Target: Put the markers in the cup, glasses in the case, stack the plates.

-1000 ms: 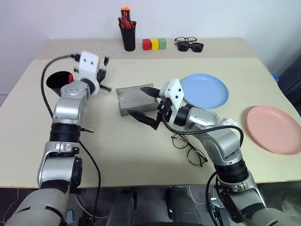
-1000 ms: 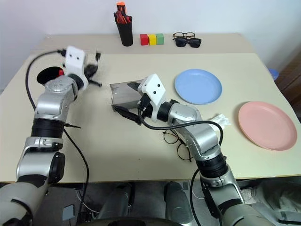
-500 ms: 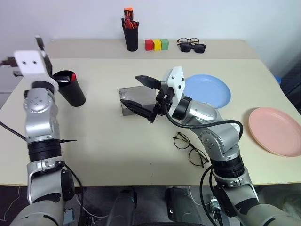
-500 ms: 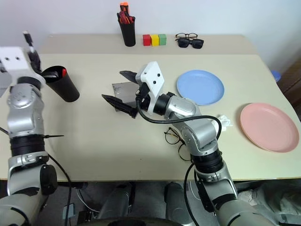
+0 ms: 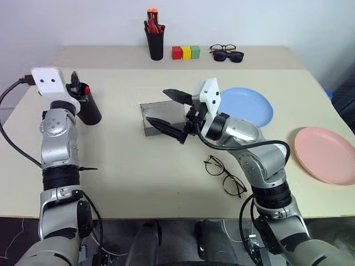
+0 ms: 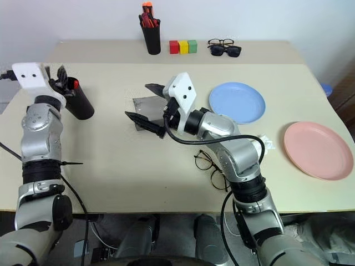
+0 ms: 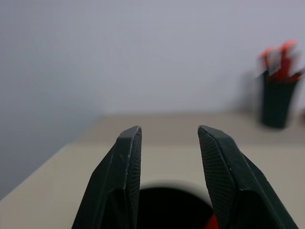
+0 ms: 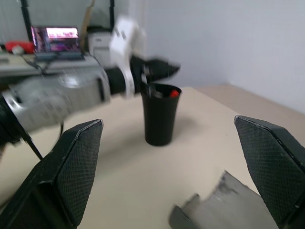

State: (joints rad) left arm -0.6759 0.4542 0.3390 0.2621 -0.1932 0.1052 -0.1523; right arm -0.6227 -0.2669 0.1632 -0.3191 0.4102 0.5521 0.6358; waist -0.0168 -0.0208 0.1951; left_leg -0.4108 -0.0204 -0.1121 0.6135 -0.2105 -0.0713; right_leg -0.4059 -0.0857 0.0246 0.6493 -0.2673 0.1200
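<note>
Near the left edge of the beige table (image 5: 122,183) stands the wide black tapered plastic cup (image 5: 87,108), upright, with a red marker cap (image 5: 86,90) showing at its rim; the white-bodied marker cannot be made out. The left gripper (image 5: 74,90) hovers just above the cup's mouth, its two black fingers (image 7: 125,179) parted with a clear gap between them and nothing held in that gap. At the back edge, left of centre, a slim black cylindrical pen pot (image 5: 155,44) holds a bunch of red-orange pens (image 5: 151,19), and beside it sit three small blocks, red, yellow and green (image 5: 186,52), then a black-rimmed clear pair of glasses with black sunglasses (image 5: 226,54) just in front of it. In the middle of the table lies the grey rectangular spectacle case (image 5: 158,115); the right gripper (image 5: 175,111) is held above it, fingers spread very wide, one toward the back edge and one toward the front, gripping nothing. Nearer the front edge, right of centre, the thin dark wire-framed glasses (image 5: 224,174) lie flat on the table, apart from the case. The round light blue plastic plate (image 5: 247,105) rests right of the case, and the round pink plastic plate (image 5: 327,155) lies by the right edge, the two well apart and unstacked
</note>
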